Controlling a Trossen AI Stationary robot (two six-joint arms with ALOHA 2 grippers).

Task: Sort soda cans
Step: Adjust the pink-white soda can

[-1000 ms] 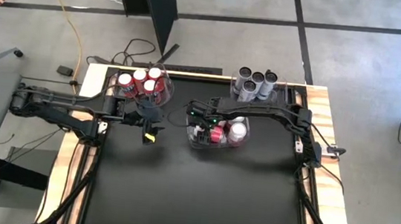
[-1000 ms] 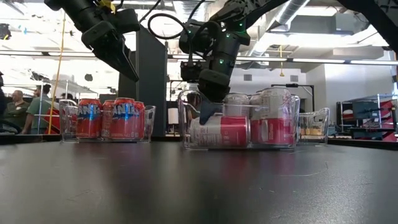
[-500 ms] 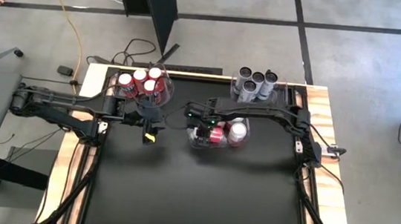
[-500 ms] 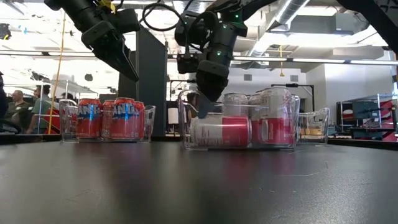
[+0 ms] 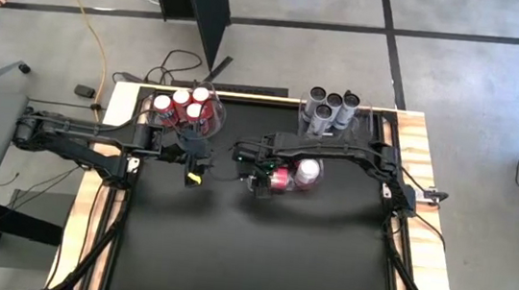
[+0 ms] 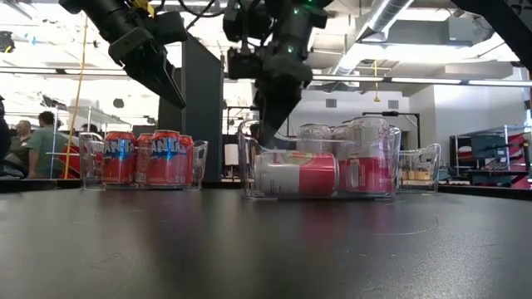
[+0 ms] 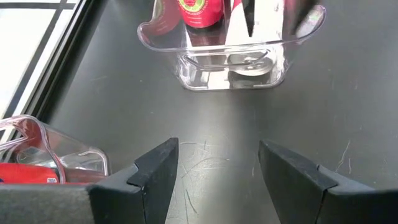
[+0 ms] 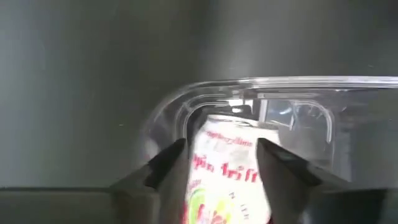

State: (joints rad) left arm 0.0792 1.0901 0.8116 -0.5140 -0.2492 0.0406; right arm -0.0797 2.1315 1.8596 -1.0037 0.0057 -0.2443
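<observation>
The middle clear bin (image 5: 286, 188) holds pink-and-white cans. One can (image 6: 295, 174) lies on its side on the bin floor, and others (image 6: 366, 162) stand upright behind it. My right gripper (image 6: 268, 133) hangs open just above the lying can (image 8: 227, 168); in the right wrist view a finger shows on either side of it, and it touches nothing. My left gripper (image 5: 194, 170) waits open and empty (image 7: 217, 168) near the bin of upright red cans (image 5: 186, 108). Dark grey cans (image 5: 329, 107) stand in a bin at the far edge.
A further clear bin (image 6: 420, 166) stands at the right in the low view. Bare black table (image 5: 258, 251) stretches toward the near edge. People (image 6: 37, 145) show in the room beyond the table's left.
My right gripper has risen out of the middle bin and shifted a little toward the table's left. The pink-and-white can it was down on stays lying on its side in the bin. My left arm has kept still.
</observation>
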